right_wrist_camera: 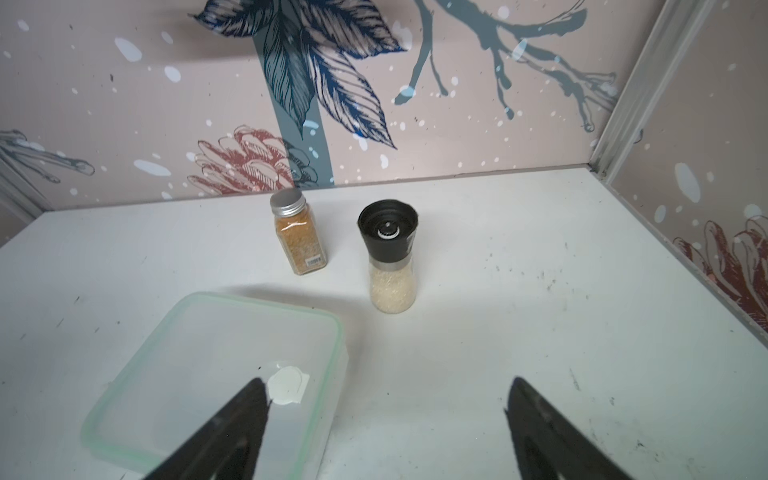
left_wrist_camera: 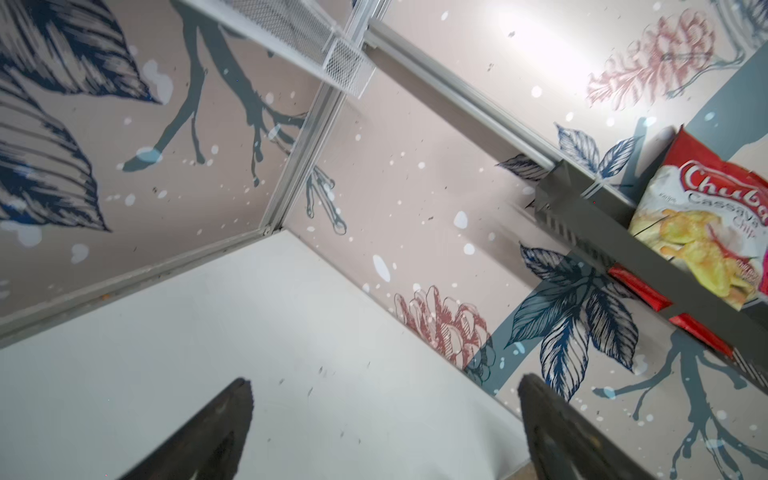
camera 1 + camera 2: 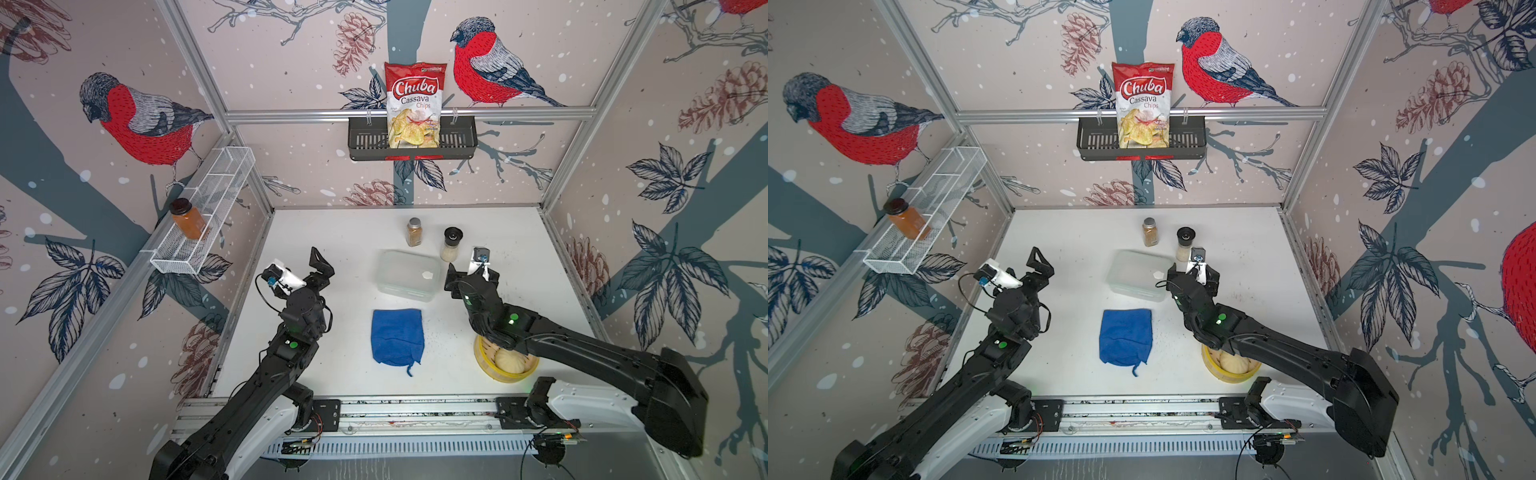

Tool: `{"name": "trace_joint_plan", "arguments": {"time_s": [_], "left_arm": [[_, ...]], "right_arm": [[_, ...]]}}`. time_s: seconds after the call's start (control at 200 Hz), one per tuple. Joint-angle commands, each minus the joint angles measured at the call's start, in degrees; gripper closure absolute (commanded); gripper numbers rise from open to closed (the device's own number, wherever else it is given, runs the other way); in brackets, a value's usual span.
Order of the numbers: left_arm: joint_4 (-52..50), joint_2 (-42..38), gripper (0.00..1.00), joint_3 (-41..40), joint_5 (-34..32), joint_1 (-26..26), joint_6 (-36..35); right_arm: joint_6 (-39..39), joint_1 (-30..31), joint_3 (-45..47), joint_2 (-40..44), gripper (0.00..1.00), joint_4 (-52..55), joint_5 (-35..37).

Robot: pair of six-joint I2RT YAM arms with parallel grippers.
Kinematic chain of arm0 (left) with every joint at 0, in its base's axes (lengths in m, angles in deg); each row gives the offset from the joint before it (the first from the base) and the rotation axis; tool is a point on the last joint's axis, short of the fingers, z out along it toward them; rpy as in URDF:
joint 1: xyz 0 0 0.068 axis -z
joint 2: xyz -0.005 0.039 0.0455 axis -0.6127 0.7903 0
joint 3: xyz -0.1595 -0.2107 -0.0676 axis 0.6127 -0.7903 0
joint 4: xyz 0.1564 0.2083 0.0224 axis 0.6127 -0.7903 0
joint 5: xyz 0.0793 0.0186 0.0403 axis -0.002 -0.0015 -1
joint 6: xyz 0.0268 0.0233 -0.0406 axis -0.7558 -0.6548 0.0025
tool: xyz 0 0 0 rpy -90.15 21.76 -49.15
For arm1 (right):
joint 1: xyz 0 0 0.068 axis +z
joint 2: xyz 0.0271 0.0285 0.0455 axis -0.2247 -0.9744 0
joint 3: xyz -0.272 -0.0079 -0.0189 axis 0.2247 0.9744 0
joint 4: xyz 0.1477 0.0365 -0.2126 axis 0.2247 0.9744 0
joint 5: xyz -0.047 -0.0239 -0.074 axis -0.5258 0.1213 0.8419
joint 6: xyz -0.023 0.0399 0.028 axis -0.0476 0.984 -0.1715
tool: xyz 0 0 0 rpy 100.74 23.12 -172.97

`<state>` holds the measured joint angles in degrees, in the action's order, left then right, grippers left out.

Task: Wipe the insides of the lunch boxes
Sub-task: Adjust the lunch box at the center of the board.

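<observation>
A clear lunch box point(image 3: 407, 272) with a pale green rim lies flat at mid-table, seen in both top views, with a white spot point(image 1: 286, 384) near its right edge. My right gripper point(image 1: 387, 380) hovers open over that edge: one finger is above the lunch box point(image 1: 216, 374) by the white spot, the other above bare table. A folded blue cloth point(image 3: 397, 336) lies in front of the box, untouched. My left gripper point(image 3: 322, 266) is raised at the left, open and empty, pointing at the back left corner point(image 2: 384, 380).
A spice jar point(image 3: 414, 232) and a salt grinder point(image 3: 451, 244) stand just behind the box. A bamboo steamer with a bun point(image 3: 505, 361) sits under my right arm. Hanging on the walls are a black basket with a chips bag point(image 3: 413, 106) and a wire shelf with an amber jar point(image 3: 189, 218).
</observation>
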<state>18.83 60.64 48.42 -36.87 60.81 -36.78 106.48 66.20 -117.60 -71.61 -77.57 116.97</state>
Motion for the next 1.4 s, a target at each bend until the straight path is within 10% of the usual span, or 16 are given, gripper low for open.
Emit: {"name": "trace_joint_plan", "arguments": {"time_s": [0.0, 0.19, 0.375, 0.42, 0.55, 1.021, 1.111, 1.396], "left_arm": [[-8.4, 4.5, 0.02, 5.3, 3.2, -0.1, -1.0], [-13.4, 15.6, 0.47, 12.7, 12.3, -0.1, -1.0], [-16.4, 26.0, 0.6, 19.1, 13.4, -0.1, 1.3], [-17.6, 28.5, 0.87, 21.2, 14.4, -0.1, 1.0], [-19.3, 35.3, 0.99, 26.3, 17.5, 0.0, -0.4], [-21.0, 43.2, 0.97, 31.0, 21.5, -4.9, 3.2], [-22.2, 41.1, 0.72, 30.1, 19.7, -5.8, 3.3], [-27.2, 35.1, 0.63, 26.6, 16.8, -7.8, 7.7]], "right_arm": [[4.8, -0.3, -3.2, -3.0, 0.4, 6.8, -6.6], [9.5, -4.5, -5.8, -8.3, 0.95, 10.1, -9.8], [10.6, -10.8, -7.2, -14.5, 1.0, 10.6, -19.8], [10.3, -11.3, -7.5, -16.1, 1.0, 10.4, -20.8], [8.6, -11.4, -9.4, -21.1, 1.0, 8.8, -22.6], [6.9, -2.4, -18.2, -35.0, 1.0, 8.8, -25.7], [7.4, 1.7, -19.8, -36.6, 1.0, 8.5, -28.1], [1.9, 10.2, -24.6, -37.9, 1.0, 4.7, -38.1]]}}
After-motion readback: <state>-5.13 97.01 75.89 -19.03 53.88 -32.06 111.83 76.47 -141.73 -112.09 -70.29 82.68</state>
